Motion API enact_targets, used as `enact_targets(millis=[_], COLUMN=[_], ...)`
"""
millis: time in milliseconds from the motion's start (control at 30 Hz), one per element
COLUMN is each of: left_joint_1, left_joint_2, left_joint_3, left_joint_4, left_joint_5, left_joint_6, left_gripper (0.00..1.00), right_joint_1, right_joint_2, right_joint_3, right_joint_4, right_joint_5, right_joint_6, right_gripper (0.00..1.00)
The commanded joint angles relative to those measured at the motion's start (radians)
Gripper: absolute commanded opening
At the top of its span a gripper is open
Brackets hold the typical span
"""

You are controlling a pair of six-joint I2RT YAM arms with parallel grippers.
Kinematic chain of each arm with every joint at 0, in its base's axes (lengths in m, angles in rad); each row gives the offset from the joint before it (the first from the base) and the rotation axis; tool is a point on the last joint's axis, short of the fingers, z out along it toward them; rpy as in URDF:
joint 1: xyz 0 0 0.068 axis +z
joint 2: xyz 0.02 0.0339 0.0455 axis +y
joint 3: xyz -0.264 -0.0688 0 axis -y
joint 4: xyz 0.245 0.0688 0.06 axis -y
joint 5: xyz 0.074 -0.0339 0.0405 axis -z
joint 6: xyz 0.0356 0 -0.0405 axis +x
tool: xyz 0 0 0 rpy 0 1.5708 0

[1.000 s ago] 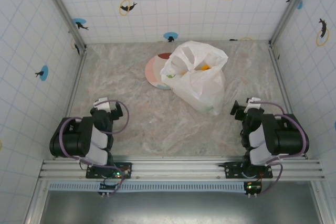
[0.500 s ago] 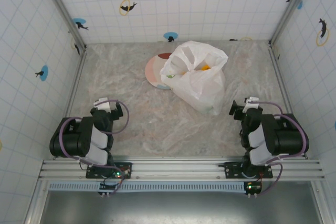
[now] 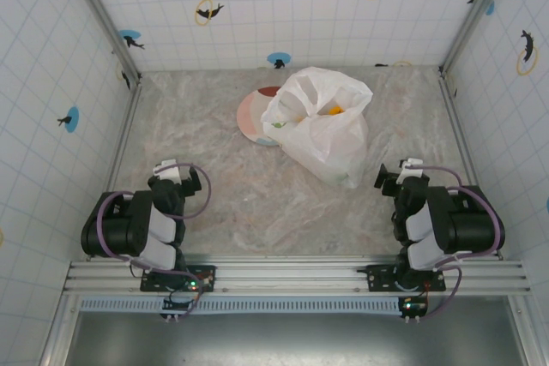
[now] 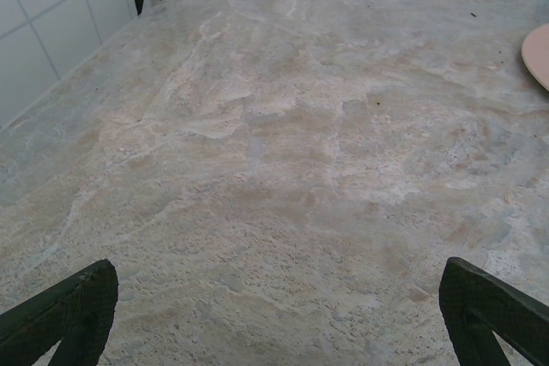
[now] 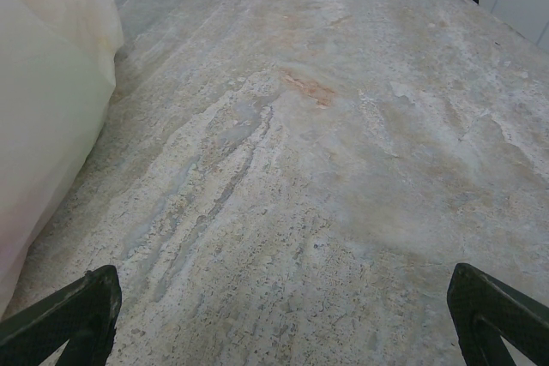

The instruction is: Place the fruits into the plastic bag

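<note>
Floppy bag (image 3: 322,122) at 12 o'clock, fruits (image 3: 336,110) inside.
My left end effector (image 3: 175,177) and right end effector (image 3: 398,177) gape empty; I'd pinch its thin top softly.

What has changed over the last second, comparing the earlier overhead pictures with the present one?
The right gripper edged slightly leftward, toward the plastic bag, then stopped; its jaws are open and empty. Nothing was taken hold of or let go. The left gripper, the bag, the fruits seen inside it and the plate stayed as they were.
</note>
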Motion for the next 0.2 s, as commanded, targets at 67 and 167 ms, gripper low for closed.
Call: enact_targets(millis=[67, 167], left_joint_1=[0.007, 0.007], left_joint_2=[0.004, 0.003], left_joint_3=[-0.008, -0.01], left_joint_4=[0.021, 0.022], left_joint_5=[0.021, 0.02], left_joint_6=[-0.02, -0.02], left_gripper=[0.98, 0.98], right_joint_1=[0.007, 0.007], right_joint_2=[-0.003, -0.004], right_joint_3=[-0.014, -0.014], right_joint_4=[0.032, 0.033], right_joint_5=[0.012, 0.012], right_joint_6=[-0.01, -0.01], right_gripper=[1.0, 1.0])
